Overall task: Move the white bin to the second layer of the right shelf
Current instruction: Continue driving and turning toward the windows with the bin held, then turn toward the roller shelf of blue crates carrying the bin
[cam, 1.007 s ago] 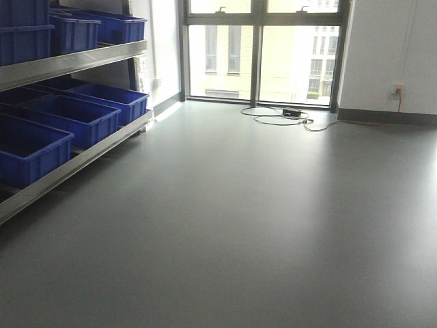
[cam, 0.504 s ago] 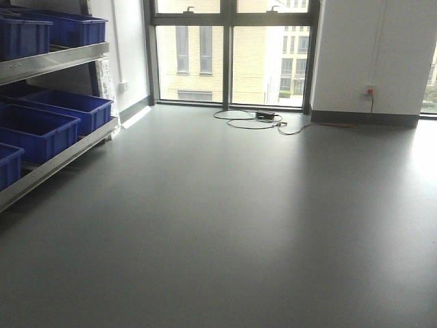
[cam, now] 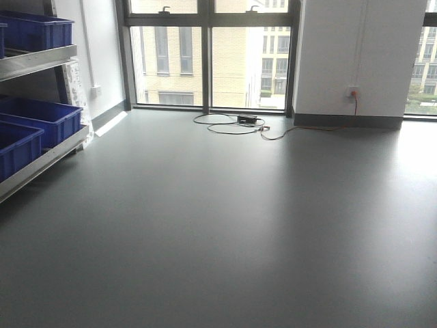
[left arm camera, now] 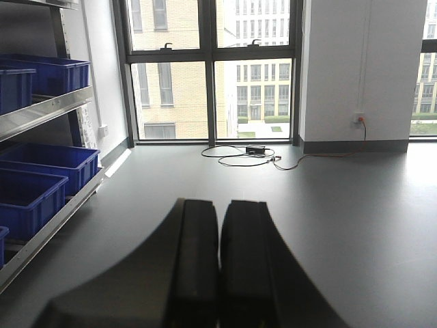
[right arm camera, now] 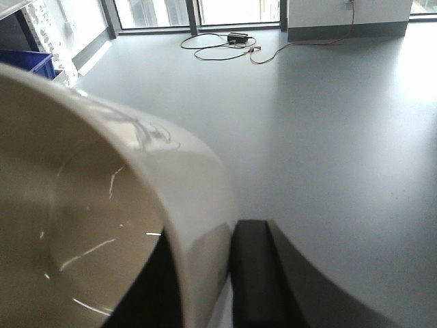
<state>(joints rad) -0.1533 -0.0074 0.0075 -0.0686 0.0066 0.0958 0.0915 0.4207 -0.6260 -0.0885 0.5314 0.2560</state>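
Pinching right jaws hold the glossy cream-white bin [right arm camera: 75, 198] by its wall (left jaws closed, empty).

light: daylight from windows [cam: 171, 65] | glare: pale sheen on floor [cam: 413, 160] at right, streaks on white bin [right arm camera: 89, 225] | focus: close foreground soft

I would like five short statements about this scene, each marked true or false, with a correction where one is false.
1. The right claw is closed on the wall of the glossy cream-white plastic bin. True.
2. The left claw holds a blue crate. False: its fingers are pressed together with nothing between them.
3. Blue rectangular plastic crates stand on the steel rack at the left of the front view. True.
4. The white bin rests on a rack level. False: the right claw holds it over the grey floor.
5. A dark cable lies looped on the floor by the window. True.
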